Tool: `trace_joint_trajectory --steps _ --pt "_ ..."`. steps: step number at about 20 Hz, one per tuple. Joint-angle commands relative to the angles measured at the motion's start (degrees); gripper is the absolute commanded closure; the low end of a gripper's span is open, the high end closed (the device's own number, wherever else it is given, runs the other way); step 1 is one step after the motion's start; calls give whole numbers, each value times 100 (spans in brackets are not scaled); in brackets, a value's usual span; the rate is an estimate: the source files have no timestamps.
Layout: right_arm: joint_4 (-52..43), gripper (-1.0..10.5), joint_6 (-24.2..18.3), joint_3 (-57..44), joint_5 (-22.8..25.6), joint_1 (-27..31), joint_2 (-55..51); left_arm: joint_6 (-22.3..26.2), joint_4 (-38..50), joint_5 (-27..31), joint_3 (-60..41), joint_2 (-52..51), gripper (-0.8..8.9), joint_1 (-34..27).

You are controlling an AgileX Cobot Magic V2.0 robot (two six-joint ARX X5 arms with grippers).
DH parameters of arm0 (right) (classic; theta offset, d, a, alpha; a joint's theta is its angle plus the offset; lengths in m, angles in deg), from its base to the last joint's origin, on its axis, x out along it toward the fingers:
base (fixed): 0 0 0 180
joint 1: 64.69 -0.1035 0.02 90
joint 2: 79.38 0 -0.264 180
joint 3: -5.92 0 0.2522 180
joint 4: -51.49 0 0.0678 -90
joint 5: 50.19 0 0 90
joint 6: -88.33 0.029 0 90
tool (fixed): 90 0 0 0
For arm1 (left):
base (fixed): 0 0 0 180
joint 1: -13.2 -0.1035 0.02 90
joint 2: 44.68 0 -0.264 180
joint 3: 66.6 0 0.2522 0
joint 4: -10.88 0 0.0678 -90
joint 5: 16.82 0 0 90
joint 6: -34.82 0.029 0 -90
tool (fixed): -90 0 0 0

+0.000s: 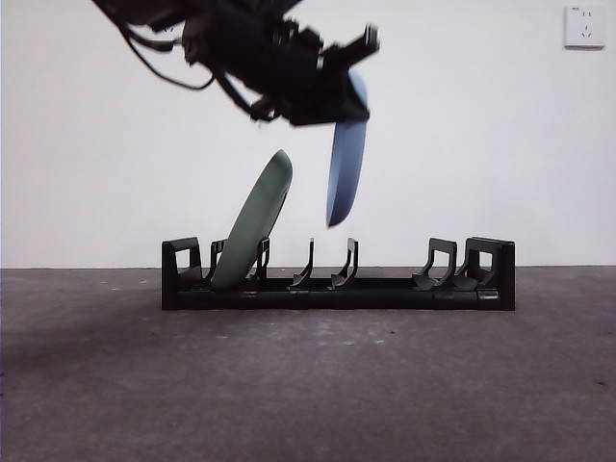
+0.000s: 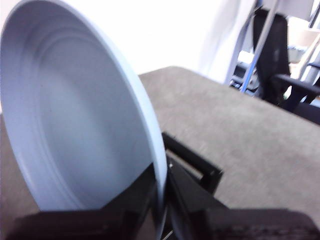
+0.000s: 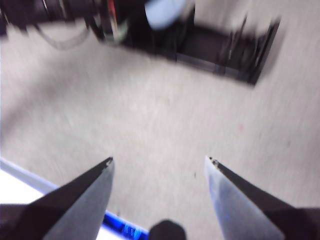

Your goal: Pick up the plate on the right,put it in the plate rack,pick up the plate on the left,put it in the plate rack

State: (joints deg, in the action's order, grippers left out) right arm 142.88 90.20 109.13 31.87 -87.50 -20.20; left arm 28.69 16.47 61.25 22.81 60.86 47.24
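Observation:
A blue plate hangs edge-on above the middle of the black plate rack, held at its upper rim by my left gripper, which comes in from the top left. Its hollow face fills the left half of the left wrist view, with the jaws shut on its rim. A green plate leans in the rack's left slots. My right gripper is open over bare table, away from the rack, with nothing between its fingers.
The rack stands mid-table in front of a white wall with a socket at the top right. Its middle prongs and right prongs hold nothing. Dark chairs stand beyond the table.

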Motion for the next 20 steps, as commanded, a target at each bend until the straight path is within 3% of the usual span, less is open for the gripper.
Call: trace_joint_trajectory --steps 1,6,12,20 --pt "-151 636 -39 -358 -20 -7 -77 -9 85 -33 -2 210 822 -52" --pt "-717 636 92 -839 -323 -7 -94 79 -55 -20 -2 490 822 -74" --pt "-787 636 87 -905 -317 -7 -94 494 -555 153 -2 638 822 -74" --pt "-782 636 68 -905 -317 -7 -94 490 -949 142 -2 688 799 57"
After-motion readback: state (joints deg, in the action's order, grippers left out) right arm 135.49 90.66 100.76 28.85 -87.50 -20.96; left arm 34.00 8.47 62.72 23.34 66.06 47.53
